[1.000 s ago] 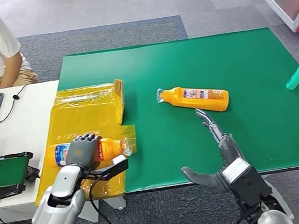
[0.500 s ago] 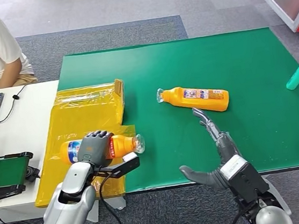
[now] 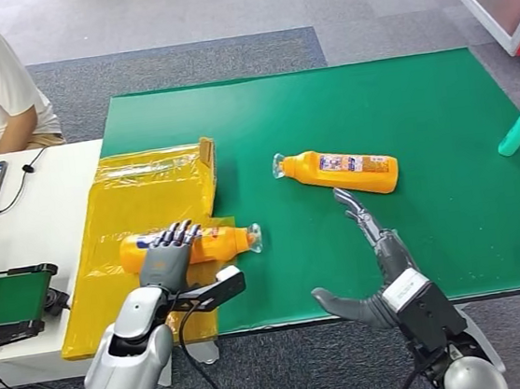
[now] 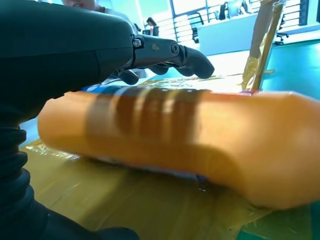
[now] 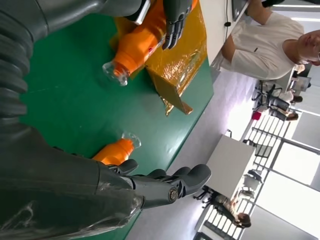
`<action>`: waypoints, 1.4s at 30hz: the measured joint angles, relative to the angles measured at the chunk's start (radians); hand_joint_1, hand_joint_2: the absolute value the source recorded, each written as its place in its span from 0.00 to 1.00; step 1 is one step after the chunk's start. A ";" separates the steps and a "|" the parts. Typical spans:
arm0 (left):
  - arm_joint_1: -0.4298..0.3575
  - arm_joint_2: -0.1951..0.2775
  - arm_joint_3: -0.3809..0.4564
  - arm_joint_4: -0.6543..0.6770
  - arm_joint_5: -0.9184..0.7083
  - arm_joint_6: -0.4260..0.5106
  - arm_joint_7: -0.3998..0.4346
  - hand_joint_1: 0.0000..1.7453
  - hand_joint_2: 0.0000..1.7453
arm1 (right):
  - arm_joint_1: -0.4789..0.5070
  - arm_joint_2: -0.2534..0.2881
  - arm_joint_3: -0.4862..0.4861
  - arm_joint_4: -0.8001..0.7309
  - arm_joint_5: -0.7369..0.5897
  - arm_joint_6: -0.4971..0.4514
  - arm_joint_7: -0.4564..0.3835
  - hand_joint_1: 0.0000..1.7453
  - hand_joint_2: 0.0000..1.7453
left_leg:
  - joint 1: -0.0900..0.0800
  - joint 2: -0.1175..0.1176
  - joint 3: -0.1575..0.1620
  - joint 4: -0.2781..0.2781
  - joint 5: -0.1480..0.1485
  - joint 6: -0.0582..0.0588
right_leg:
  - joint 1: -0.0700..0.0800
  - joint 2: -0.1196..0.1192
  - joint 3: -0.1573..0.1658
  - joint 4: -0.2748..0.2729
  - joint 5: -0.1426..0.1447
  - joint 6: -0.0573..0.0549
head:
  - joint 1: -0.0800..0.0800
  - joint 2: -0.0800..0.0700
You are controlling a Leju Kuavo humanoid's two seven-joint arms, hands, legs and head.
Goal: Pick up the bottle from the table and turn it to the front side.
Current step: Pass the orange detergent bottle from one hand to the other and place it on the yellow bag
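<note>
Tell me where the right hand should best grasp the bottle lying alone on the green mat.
Probably around the wide body of the orange bottle, from the near side. It lies flat with its cap pointing left, and the right hand is open just in front of it.

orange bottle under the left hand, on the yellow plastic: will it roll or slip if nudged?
Probably rolls: the orange bottle lies on its side, rounded body. The yellow plastic sheet looks glossy, so it may slide. The left hand rests fingers extended over it, likely not a firm grip.

One bottle lies on the plastic sheet (left), another bottle right on the mat.
</note>
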 joint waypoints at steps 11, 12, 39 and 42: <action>0.002 -0.006 0.018 0.001 0.000 0.001 -0.002 0.00 1.00 | 0.000 0.000 -0.008 0.001 -0.001 0.000 0.000 0.00 1.00 | 0.000 0.000 0.000 0.000 0.000 0.000 | 0.000 0.000 0.000 0.000 0.000 0.000 | 0.000 0.000; 0.003 -0.006 0.019 0.001 0.000 0.002 -0.005 0.00 1.00 | 0.000 0.000 -0.009 0.001 0.000 0.000 0.000 0.00 1.00 | 0.000 0.000 0.000 0.000 0.000 0.000 | 0.000 0.000 0.000 0.000 0.000 0.000 | 0.000 0.000; 0.105 -0.097 0.090 -0.561 0.810 -0.125 -0.093 0.00 1.00 | 0.051 0.000 -0.037 -0.043 0.030 -0.030 0.005 0.00 1.00 | 0.000 0.000 0.000 0.000 0.000 0.000 | 0.000 0.000 0.000 0.000 0.000 0.000 | 0.000 0.000; 0.143 -0.091 0.094 -0.639 0.968 -0.151 -0.093 0.00 1.00 | 0.071 0.000 -0.039 -0.056 0.032 -0.039 0.000 0.00 1.00 | 0.000 0.000 0.000 0.000 -0.001 0.000 | 0.000 0.000 0.000 0.000 -0.001 -0.001 | 0.000 0.000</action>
